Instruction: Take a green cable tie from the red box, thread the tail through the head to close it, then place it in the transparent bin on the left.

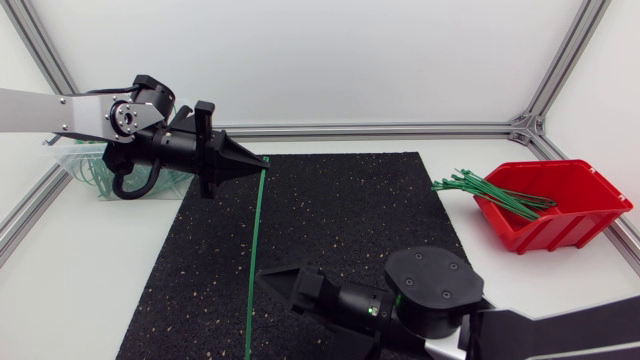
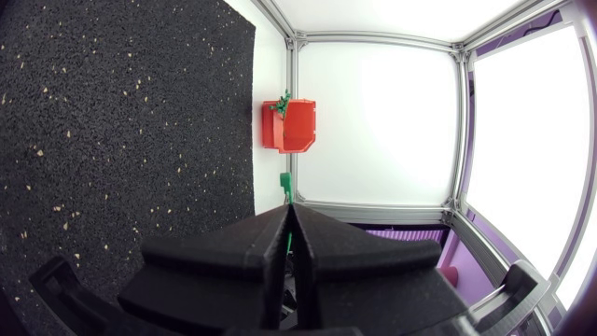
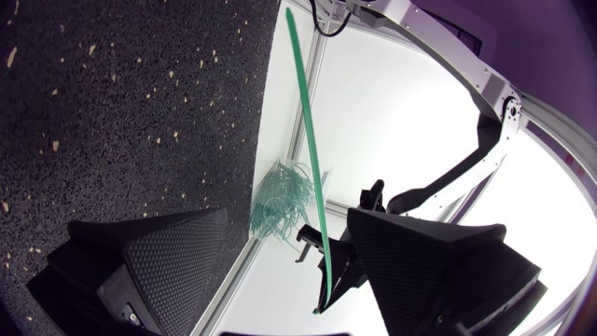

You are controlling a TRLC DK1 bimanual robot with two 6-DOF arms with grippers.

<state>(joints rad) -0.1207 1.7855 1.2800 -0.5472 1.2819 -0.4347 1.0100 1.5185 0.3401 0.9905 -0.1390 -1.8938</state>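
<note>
Transparent bin [image 1: 80, 170] at 9 o'clock of mat [image 1: 350, 220], green loops inside. Your left tool [image 1: 258, 160] clamped on one end of green cable tie [image 1: 254, 240]: pick done. Tie straight, running toward 6 o'clock, not yet threaded. Right tool [image 1: 268, 275] wide, tie passing between fingers [image 3: 159, 261], ungripped. Red box [image 1: 585, 215] at 3 o'clock. You still have threading and binning ahead.

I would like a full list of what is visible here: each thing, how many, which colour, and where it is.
cable tie: one, green, held straight over the mat, one end in the left gripper.
loose cable ties: several, green, sticking out of the red box.
red box: one, red, table's right side.
transparent bin: one, clear, table's left side, green ties inside.
mat: one, black speckled, table's middle.
left gripper: one, black, shut on the cable tie.
right gripper: one, black, open, the tie between its fingers.
</note>
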